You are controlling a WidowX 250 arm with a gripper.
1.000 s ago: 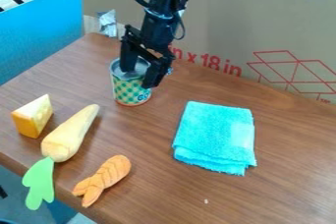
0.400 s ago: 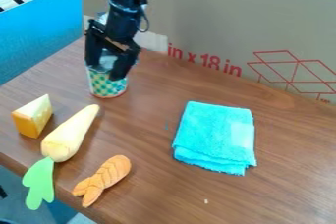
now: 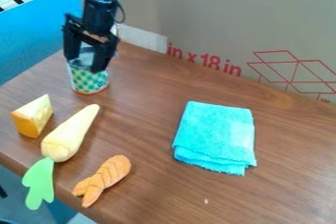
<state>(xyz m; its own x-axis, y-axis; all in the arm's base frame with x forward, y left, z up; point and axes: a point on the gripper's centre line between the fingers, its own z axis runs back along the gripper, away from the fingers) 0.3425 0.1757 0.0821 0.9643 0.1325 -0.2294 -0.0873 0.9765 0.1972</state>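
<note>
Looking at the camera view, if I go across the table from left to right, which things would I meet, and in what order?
Yellow wedge → checkered can → folded turquoise cloth.

- The can (image 3: 89, 80): cylindrical, its pale side patterned with green checks, a thin reddish line around the base.
- Its top is open, showing a silvery-grey inside.
- It stands upright, gripped between the 2 fingers (image 3: 101, 60), which cover parts of its rim.
- It is at the desk's (image 3: 154, 120) far left part, beyond the yellow wedge (image 3: 31, 117).
</note>
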